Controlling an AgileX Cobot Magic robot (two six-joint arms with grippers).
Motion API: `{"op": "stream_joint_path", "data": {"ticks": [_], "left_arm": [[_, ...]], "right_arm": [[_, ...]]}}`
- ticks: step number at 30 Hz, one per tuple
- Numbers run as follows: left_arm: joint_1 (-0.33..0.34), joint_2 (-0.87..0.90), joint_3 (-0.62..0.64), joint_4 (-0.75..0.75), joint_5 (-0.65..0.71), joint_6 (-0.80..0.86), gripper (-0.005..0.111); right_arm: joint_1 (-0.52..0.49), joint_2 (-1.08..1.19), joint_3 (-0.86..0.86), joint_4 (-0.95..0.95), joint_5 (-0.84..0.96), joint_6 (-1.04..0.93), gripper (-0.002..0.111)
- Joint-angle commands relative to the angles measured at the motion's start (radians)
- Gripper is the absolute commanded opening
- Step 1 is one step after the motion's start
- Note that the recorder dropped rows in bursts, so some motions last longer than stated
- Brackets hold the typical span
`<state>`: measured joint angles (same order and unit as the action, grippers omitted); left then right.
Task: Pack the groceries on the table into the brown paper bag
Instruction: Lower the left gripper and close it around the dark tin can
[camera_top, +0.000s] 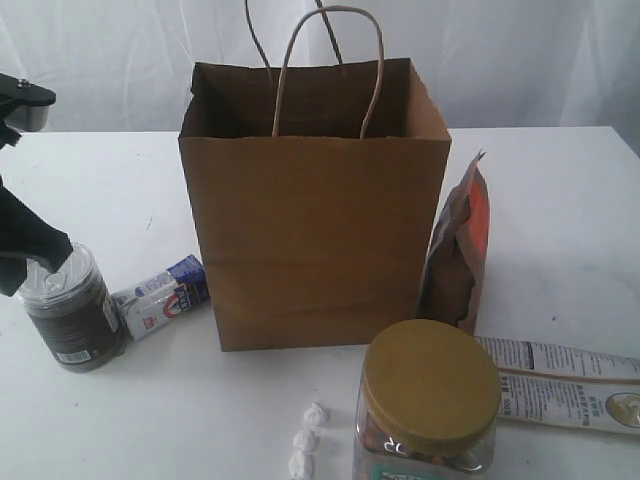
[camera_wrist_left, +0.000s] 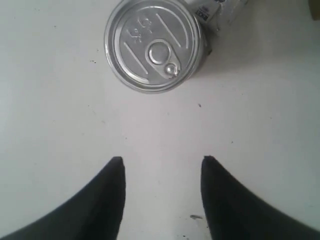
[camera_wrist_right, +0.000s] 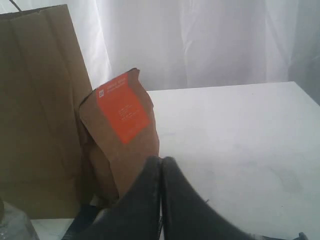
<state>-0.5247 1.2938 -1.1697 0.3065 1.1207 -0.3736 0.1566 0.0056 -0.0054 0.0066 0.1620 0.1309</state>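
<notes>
Matt creased paper bag (camera_top: 315, 250); shiny metal can (camera_wrist_left: 152, 45) lid.

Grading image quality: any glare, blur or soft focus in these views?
Exterior view: the near gold-lidded jar looks soft, curtain backdrop washed out. Left wrist view: can lid crisp, mild sheen, no harsh glare. Right wrist view: hazy, the pouch label text unreadable.

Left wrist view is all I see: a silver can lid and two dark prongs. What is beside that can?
Observer: A tall brown paper bag stands upright nearby, a small white-blue carton lying between it and the can.
Operator: Is the bag open?
Observer: Yes, its mouth gapes, handles up.
Operator: And the other tool?
Observer: The right tool is shut, empty, near a brown-orange pouch standing beside the bag.
</notes>
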Motion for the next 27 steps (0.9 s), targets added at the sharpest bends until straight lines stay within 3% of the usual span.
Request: {"op": "stream_joint_path", "data": {"ticks": [1,3,4,12,21,27], "left_arm": [[0.004,-0.012,0.006,0.045,-0.029,0.053,0.076],[0.004,-0.012,0.006,0.091,-0.059,0.087,0.104],[0.004,-0.012,0.006,0.103,-0.076,0.094,0.105],[0.031,0.004,0.006,0.121,-0.188,0.135,0.106],[0.195,0.106,0.006,-0.177,-0.239,0.322,0.106],[0.223,0.159,0.006,-0.227,-0.239,0.374,0.106]], "right_arm": [[-0.006,-0.006,0.005,-0.001,-0.005,0.004,0.000],[-0.006,-0.006,0.005,-0.001,-0.005,0.004,0.000],[-0.006,-0.006,0.005,-0.001,-0.005,0.004,0.000],[-0.006,-0.006,0.005,-0.001,-0.005,0.004,0.000],[-0.006,-0.006,0.005,-0.001,-0.005,0.004,0.000],[-0.006,-0.006,0.005,-0.001,-0.005,0.004,0.000]]}}
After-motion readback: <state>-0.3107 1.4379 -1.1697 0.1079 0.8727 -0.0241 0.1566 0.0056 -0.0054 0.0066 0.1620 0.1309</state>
